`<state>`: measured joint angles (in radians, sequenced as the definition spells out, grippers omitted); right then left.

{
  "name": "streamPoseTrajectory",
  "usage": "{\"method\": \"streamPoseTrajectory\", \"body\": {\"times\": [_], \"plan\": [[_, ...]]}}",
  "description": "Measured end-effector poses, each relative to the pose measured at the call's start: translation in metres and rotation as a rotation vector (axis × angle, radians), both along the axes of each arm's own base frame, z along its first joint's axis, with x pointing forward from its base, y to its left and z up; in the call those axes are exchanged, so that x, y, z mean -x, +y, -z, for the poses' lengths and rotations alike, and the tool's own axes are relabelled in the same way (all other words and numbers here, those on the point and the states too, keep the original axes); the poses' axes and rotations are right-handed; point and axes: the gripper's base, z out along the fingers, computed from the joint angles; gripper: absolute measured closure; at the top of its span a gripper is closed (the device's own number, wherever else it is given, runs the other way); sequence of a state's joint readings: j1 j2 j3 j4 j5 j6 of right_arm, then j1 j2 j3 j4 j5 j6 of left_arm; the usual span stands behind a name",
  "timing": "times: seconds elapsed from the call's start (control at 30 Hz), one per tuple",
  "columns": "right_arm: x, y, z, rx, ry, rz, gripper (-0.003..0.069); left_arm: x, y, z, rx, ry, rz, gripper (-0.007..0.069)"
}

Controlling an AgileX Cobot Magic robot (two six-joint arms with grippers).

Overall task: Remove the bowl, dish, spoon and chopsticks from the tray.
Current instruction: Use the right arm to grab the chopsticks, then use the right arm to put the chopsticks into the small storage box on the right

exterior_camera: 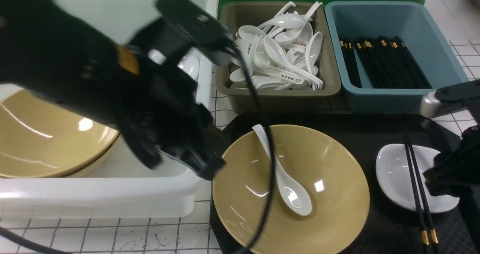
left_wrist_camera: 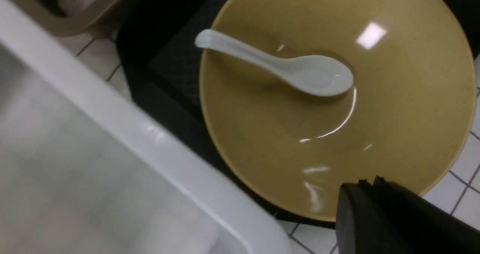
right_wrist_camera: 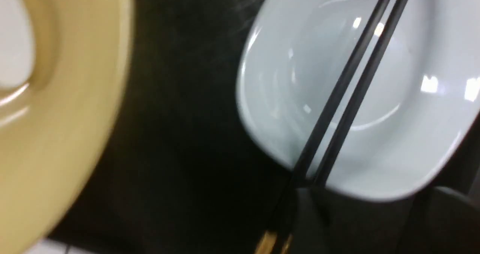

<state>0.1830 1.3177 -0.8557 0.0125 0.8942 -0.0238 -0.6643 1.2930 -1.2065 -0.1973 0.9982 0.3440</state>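
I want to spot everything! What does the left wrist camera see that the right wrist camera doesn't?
Only the left wrist view: the rim of the white tub and a corner of the olive bin. Only the right wrist view: the dish with the chopsticks lying across it. Both: the bowl sitting on the tray.

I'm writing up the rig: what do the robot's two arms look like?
Both are black. The left arm is bulky, with an orange patch and a thin black cable trailing from it; its fingers are matte black with jagged tips. The right arm has a rounded silver-grey joint.
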Motion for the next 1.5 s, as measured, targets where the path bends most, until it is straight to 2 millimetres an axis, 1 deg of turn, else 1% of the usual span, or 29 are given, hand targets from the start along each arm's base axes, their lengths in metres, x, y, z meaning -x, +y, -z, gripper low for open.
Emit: {"method": "streamPoseTrajectory", "body": {"times": [0.03,0.07,0.13,0.23,0.3,0.33,0.4,0.43,0.5,0.53,0.67,0.7,0.73,0.77,0.8,0.83,0.9,1.0,1.03,1.13,1.17,1.2,1.23,1.27,1.3,1.37,1.4,1.47,1.5], "plan": [[-0.006,0.001,0.006,-0.001,0.003,0.021,0.0138,0.001,-0.009,0.005,-0.011,0.013,0.027,0.0631],[-0.011,0.001,0.011,0.003,0.005,0.026,0.0109,0.001,-0.015,0.009,-0.022,0.025,0.046,0.0631],[-0.02,0.003,0.022,0.0,0.016,0.045,0.0078,0.001,-0.021,0.016,-0.038,0.041,0.065,0.0631],[-0.028,0.004,0.036,-0.001,0.035,0.061,0.0073,0.0,-0.026,0.021,-0.052,0.056,0.075,0.0631],[-0.036,0.006,0.05,0.001,0.061,0.073,0.0088,-0.003,-0.029,0.026,-0.065,0.069,0.076,0.0631],[-0.037,0.006,0.05,0.001,0.063,0.073,0.009,-0.003,-0.029,0.026,-0.065,0.069,0.076,0.0631],[-0.044,0.007,0.061,0.007,0.093,0.076,0.0132,-0.005,-0.03,0.029,-0.073,0.073,0.076,0.0631],[-0.045,0.007,0.063,0.008,0.099,0.079,0.0144,-0.005,-0.03,0.029,-0.074,0.072,0.076,0.0631],[-0.049,0.008,0.067,0.007,0.114,0.094,0.02,-0.005,-0.03,0.029,-0.076,0.071,0.077,0.0631],[-0.05,0.008,0.067,0.007,0.115,0.095,0.0223,-0.005,-0.03,0.029,-0.076,0.071,0.076,0.0631],[-0.052,0.009,0.064,0.009,0.132,0.103,0.0386,-0.006,-0.03,0.029,-0.07,0.064,0.075,0.0631],[-0.052,0.009,0.064,0.01,0.133,0.103,0.0386,-0.006,-0.03,0.029,-0.069,0.063,0.075,0.0631],[-0.052,0.009,0.062,0.011,0.141,0.103,0.044,-0.006,-0.03,0.028,-0.069,0.061,0.075,0.0631],[-0.052,0.009,0.062,0.012,0.143,0.104,0.0475,-0.006,-0.031,0.028,-0.067,0.059,0.075,0.0631],[-0.051,0.009,0.06,0.013,0.146,0.104,0.0488,-0.006,-0.031,0.028,-0.067,0.058,0.074,0.0631],[-0.049,0.008,0.055,0.013,0.148,0.106,0.0501,-0.006,-0.031,0.028,-0.064,0.051,0.073,0.0631],[-0.047,0.008,0.048,0.011,0.14,0.105,0.0499,-0.007,-0.031,0.028,-0.058,0.045,0.072,0.0631],[-0.039,0.006,0.025,0.004,0.085,0.082,0.05,-0.009,-0.033,0.026,-0.034,0.015,0.064,0.0631],[-0.036,0.006,0.013,0.001,0.055,0.067,0.05,-0.011,-0.034,0.025,-0.021,0.002,0.058,0.0631],[-0.036,0.006,-0.015,-0.012,-0.031,0.05,0.05,-0.018,-0.04,0.026,0.031,-0.033,0.024,0.0631],[-0.038,0.006,-0.019,-0.013,-0.047,0.044,0.05,-0.02,-0.042,0.026,0.042,-0.039,0.017,0.0631],[-0.042,0.007,-0.033,-0.022,-0.096,0.04,0.05,-0.028,-0.048,0.028,0.084,-0.071,-0.005,0.0631],[-0.046,0.008,-0.042,-0.029,-0.129,0.039,0.05,-0.034,-0.053,0.029,0.105,-0.09,-0.016,0.0631],[-0.055,0.008,-0.059,-0.032,-0.199,0.036,0.05,-0.041,-0.059,0.029,0.129,-0.107,-0.031,0.0631],[-0.062,0.01,-0.069,-0.038,-0.242,0.035,0.05,-0.05,-0.065,0.028,0.15,-0.126,-0.043,0.0631],[-0.077,0.012,-0.084,-0.049,-0.309,0.034,0.05,-0.068,-0.077,0.02,0.189,-0.163,-0.06,0.0631],[-0.089,0.014,-0.092,-0.056,-0.346,0.036,0.05,-0.077,-0.083,0.014,0.21,-0.18,-0.068,0.0631],[-0.104,0.015,-0.099,-0.067,-0.386,0.049,0.05,-0.091,-0.089,0.004,0.239,-0.212,-0.08,0.0631],[-0.118,0.015,-0.104,-0.078,-0.421,0.065,0.05,-0.103,-0.094,-0.004,0.262,-0.24,-0.091,0.0631]]}}
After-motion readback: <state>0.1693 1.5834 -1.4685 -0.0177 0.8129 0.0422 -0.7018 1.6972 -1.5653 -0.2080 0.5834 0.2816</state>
